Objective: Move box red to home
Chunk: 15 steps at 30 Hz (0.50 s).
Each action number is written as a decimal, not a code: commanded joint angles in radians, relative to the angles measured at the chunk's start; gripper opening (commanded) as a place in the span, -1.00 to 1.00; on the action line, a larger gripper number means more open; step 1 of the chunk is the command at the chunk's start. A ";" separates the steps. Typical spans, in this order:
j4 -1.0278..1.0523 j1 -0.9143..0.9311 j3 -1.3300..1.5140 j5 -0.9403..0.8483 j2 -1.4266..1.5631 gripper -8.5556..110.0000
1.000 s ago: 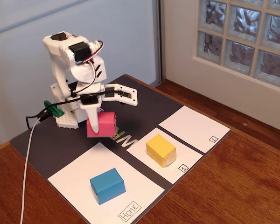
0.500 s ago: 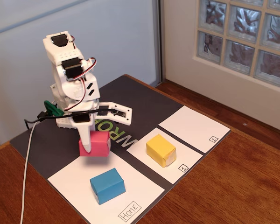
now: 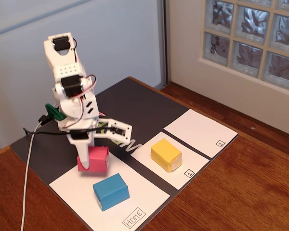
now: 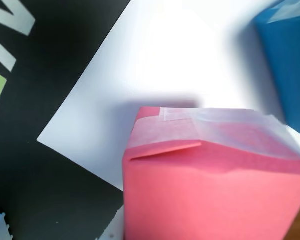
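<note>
Gripper [image 3: 88, 161] grasping the red box [image 3: 97, 160] over the far left corner of the home sheet [image 3: 149, 195], blue block [image 3: 111, 191] just near-right of it.

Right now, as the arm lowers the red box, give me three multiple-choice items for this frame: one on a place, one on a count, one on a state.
1. Where does the yellow block sit?
A. On the sheet marked "1"
B. On the sheet marked "2"
C. On the HOME sheet

2. How many wrapped blocks are in the fixed view?
A. Two
B. Three
C. Four

3. What is the tool doing?
A. Open above the blue block
B. Shut on nothing
C. Shut on the red box

Key:
1. A: the yellow block rests on the sheet marked "1", between the other two sheets.
2. B: the red box, the blue block and the yellow one make three.
3. C: the tool clamps the red box at the far corner of the HOME sheet; whether the box touches the paper cannot be told.
</note>
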 commanded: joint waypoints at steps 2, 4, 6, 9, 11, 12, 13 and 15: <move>-0.025 0.014 -0.002 -0.011 -0.008 -0.86; -0.037 0.015 -0.002 -0.014 -0.008 -0.85; -0.043 0.015 -0.003 -0.014 -0.006 -0.72; -0.043 0.017 -0.003 -0.014 -0.003 -0.36; -0.046 0.017 -0.003 -0.014 0.003 -0.17; -0.046 0.015 -0.003 -0.014 0.005 -0.13; -0.046 0.015 -0.005 -0.014 0.006 -0.14; -0.046 0.015 -0.006 -0.015 0.011 -0.15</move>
